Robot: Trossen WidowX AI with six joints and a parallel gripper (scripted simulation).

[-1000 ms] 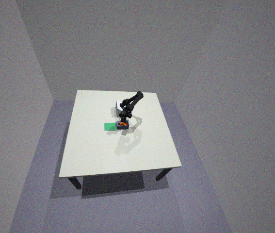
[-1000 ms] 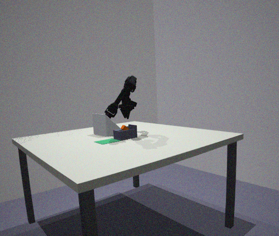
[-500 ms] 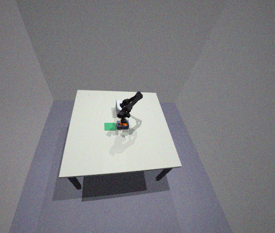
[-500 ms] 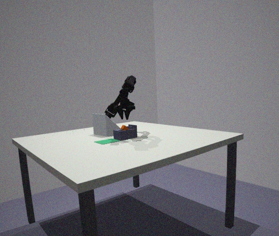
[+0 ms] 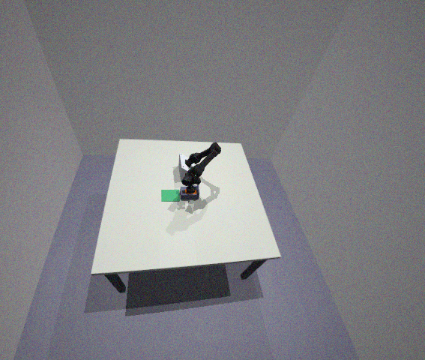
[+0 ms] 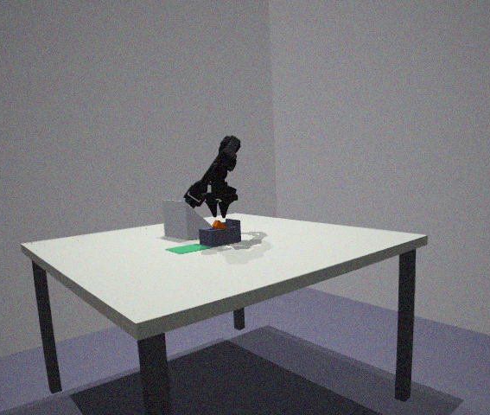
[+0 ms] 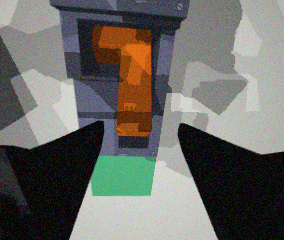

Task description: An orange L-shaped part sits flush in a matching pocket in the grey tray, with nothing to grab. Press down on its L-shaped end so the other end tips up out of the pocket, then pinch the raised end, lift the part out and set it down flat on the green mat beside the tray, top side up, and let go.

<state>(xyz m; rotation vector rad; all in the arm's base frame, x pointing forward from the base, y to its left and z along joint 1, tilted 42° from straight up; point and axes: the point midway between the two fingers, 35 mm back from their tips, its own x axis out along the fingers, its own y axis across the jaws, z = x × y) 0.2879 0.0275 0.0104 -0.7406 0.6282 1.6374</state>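
"Hanging above the slate-grey tray (image 5: 190, 198) (image 6: 220, 237) (image 7: 72, 64), is that the gripper (image 5: 191, 187) (image 6: 219, 217) (image 7: 141, 127)?"

"Yes, pointing downward at the end of the black arm (image 5: 205, 158) (image 6: 213, 171). Its two dark fingers stand apart, with nothing pinched between them."

"And where's the orange L-shaped part (image 5: 191, 191) (image 6: 219, 225) (image 7: 135, 90)?"

"In the tray, but tilted. From the side, one end pokes up past the rim, below the fingertips. It's the straight end, the one toward the green mat (image 5: 170, 195) (image 6: 185, 248) (image 7: 123, 176). The bent end sits at the other side of the pocket."

"Touching the fingers at all?"

"No, the exterior view shows a gap between the tips and the orange. In the wrist view, the fingers come in from the left and right, with the straight end farther off between them."

"What about the mat?"

"It lies flat on the white table (image 5: 146, 232) (image 6: 146, 285) (image 7: 142, 220), right beside the tray's short end."

"And that pale, slope-sided block (image 5: 183, 164) (image 6: 175, 219)?"

"It stands upright on the table, near the tray, with part of the arm above it in the top view."
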